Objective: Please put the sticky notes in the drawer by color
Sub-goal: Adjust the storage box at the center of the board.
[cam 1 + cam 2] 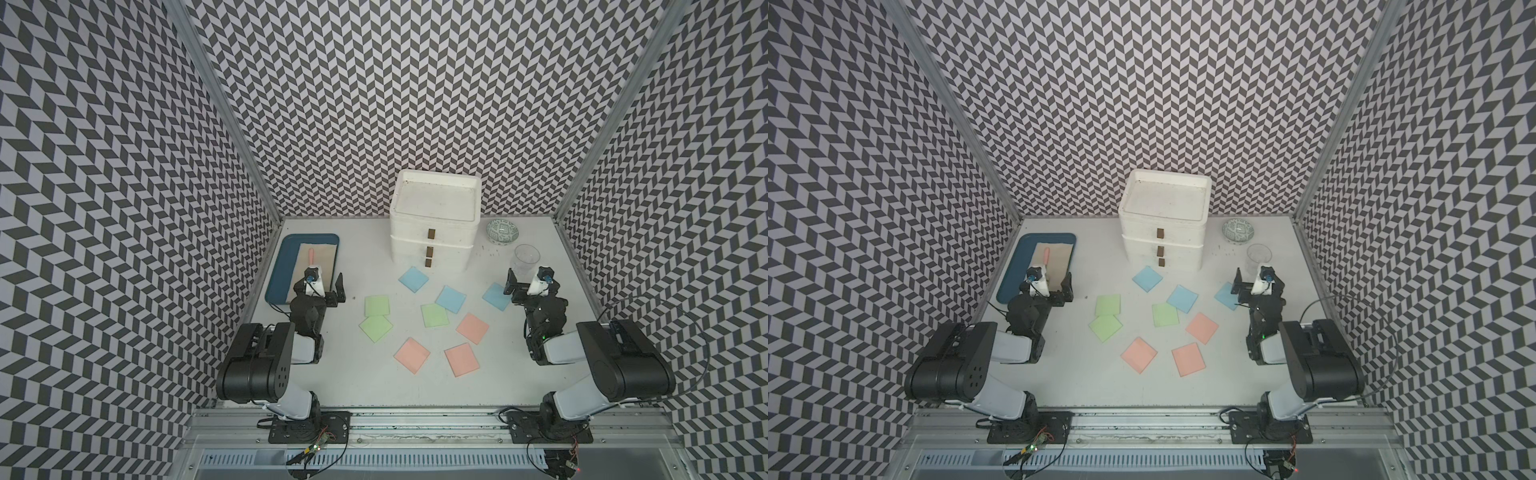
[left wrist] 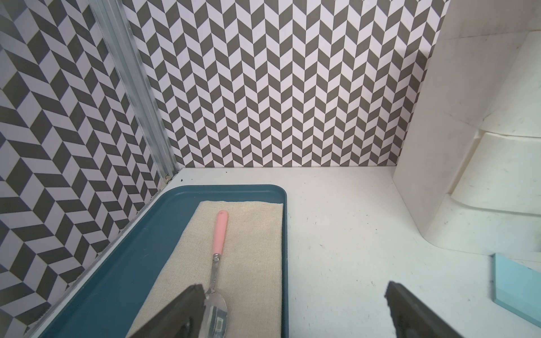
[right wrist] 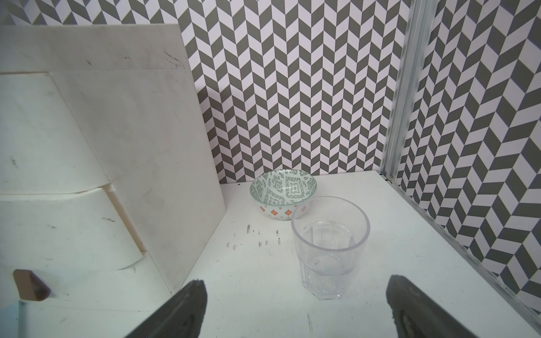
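Both jaws gape empty; sticky notes (image 1: 432,316) before seemingly closed drawer (image 1: 432,232).

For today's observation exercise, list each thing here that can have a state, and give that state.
left tool: open, empty
right tool: open, empty
drawer chest: all three drawers shut
sticky notes: nine flat on the table, none sorted
clear tumbler: upright, empty
patterned bowl: upright, empty
pink-handled spoon: lying on cloth in blue tray
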